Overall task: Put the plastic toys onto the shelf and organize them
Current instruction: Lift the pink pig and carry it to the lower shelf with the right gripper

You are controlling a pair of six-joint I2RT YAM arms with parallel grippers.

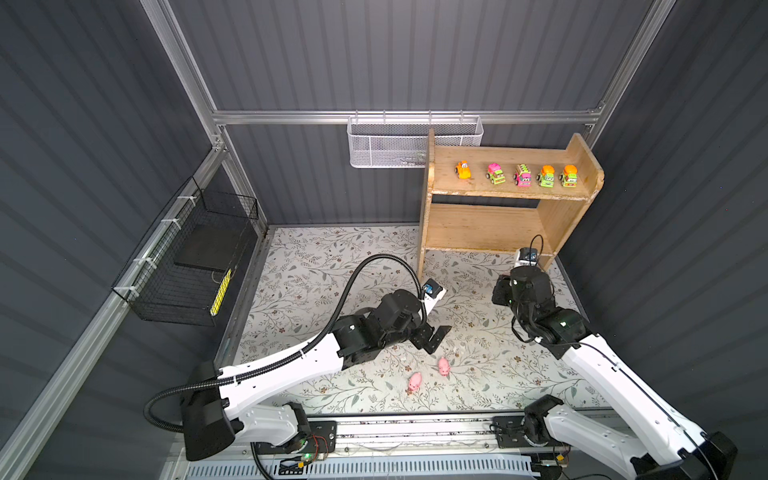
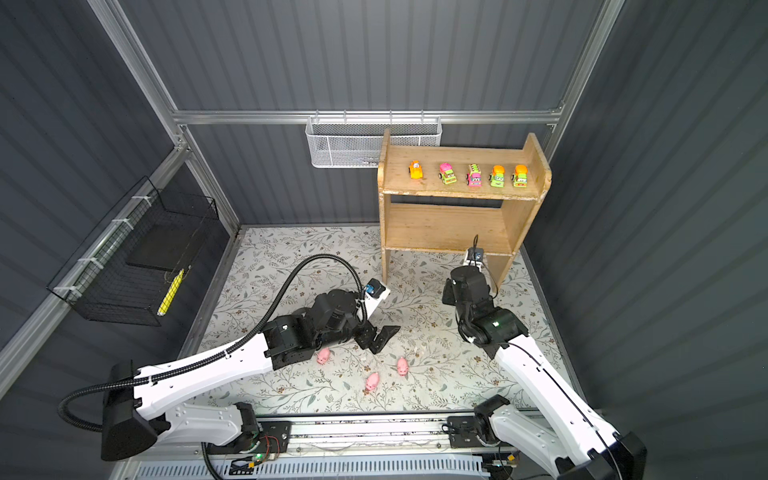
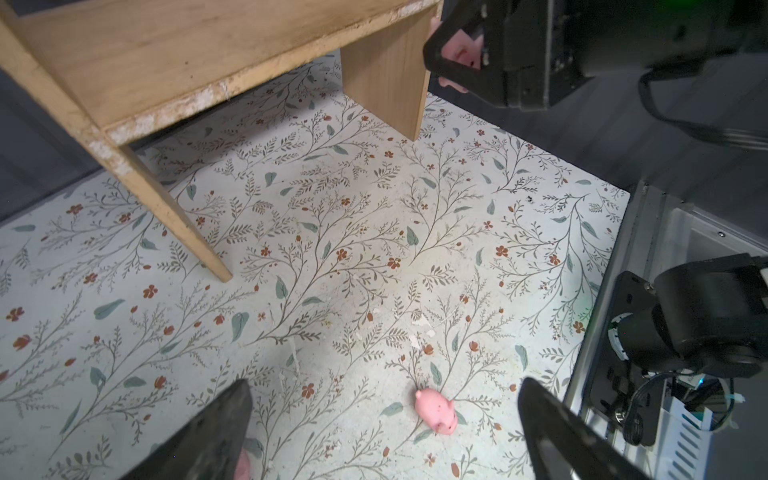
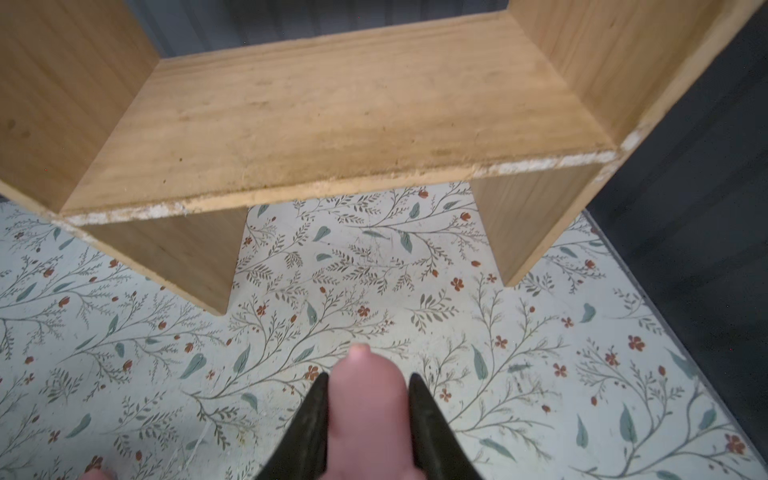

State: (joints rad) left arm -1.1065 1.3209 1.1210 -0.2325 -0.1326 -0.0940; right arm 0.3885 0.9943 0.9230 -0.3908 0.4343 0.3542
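Right tool [image 4: 369, 378] clamped on a held pig [image 4: 365, 419], black fingers [image 4: 313, 415] pressed to both flanks, tail end pointing at the shelf [image 4: 332, 124]. Poised above the desk [image 4: 374, 270], just in front of the lower tier's worn front edge, clear of the wood. In both top views, tool itself hidden under its wrist, with the wrist close to the foot of the right side panel.

Left tool [image 2: 380, 336] spread wide, gripping nothing, high over mid-desk and well apart from the shelf.

Three more pink toys loose on the floral desk in a top view: a pig [image 2: 323, 355] just beside the left forearm, a second pig [image 2: 372, 381] nearer the front rail, a third pig [image 2: 402, 366] near the left tool's tips. In the left wrist view, one pig lying on the desk between the spread fingers, untouched; another partly hidden behind a finger.

Five vehicles [image 1: 523, 175] upright in a row along the top tier, faces forward, spaced apart, the orange one at the left end.

Shelf at the desk's back right corner. White mesh basket [image 1: 386, 145] on the back rail, just beside the shelf's left panel; black wire basket [image 1: 187, 266] on the left wall.
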